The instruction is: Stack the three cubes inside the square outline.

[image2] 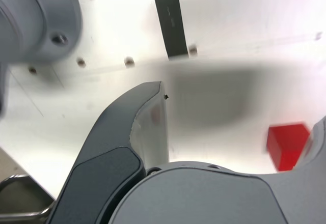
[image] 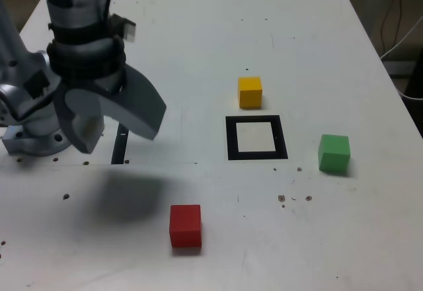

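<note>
Gripper, exterior view: the gripper (image: 122,132) hangs over the left side, jaws wide apart, nothing between them.
Red cube, exterior view: alone on the tabletop (image: 291,238), near side, left of the square outline (image: 283,139).
Yellow cube, exterior view: (image: 250,93) just beyond the outline's far edge, outside it.
Green cube, exterior view: (image: 334,153) off to the outline's right, a little nearer than its middle.
Square outline, exterior view: flat, its white centre bare, so the stack has no base yet.
Red cube, wrist view: (image2: 288,145) beside one finger, partly hidden by it, ungripped.
Black strip, wrist view: (image2: 170,20) flat on the surface, well apart from the red cube.
Handling: the cubes look light and stiff, probably smooth enough to slide if nudged.
Where to take hold: I'd pinch two opposite side faces squarely, around mid-height; a corner grip could twist one.
</note>
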`<control>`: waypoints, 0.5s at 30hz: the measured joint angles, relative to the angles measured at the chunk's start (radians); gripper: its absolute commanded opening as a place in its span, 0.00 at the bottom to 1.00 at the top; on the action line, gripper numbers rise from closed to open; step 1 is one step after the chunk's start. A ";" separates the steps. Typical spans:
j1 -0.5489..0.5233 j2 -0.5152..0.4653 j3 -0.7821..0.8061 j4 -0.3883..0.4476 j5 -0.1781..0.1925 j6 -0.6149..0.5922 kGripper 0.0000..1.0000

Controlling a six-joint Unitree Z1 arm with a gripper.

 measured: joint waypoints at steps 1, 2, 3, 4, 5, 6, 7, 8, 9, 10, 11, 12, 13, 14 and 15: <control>-0.025 0.020 -0.024 0.005 -0.007 -0.014 1.00; -0.047 0.037 -0.047 0.011 -0.013 -0.026 1.00; -0.069 0.057 -0.067 0.016 -0.018 -0.037 1.00; -0.090 0.077 -0.087 0.020 -0.023 -0.047 1.00; -0.109 0.096 -0.105 0.023 -0.026 -0.056 1.00; -0.130 0.115 -0.126 0.026 -0.029 -0.066 1.00; -0.150 0.132 -0.145 0.026 -0.030 -0.077 1.00; -0.165 0.146 -0.159 0.026 -0.031 -0.085 1.00; -0.178 0.158 -0.171 0.024 -0.032 -0.093 1.00; -0.191 0.174 -0.189 0.021 -0.032 -0.103 1.00; -0.200 0.190 -0.206 0.018 -0.032 -0.113 1.00; -0.210 0.209 -0.225 0.013 -0.033 -0.122 1.00; -0.221 0.232 -0.244 0.005 -0.033 -0.133 1.00; -0.230 0.258 -0.261 -0.007 -0.033 -0.143 1.00; -0.239 0.290 -0.277 -0.020 -0.033 -0.157 1.00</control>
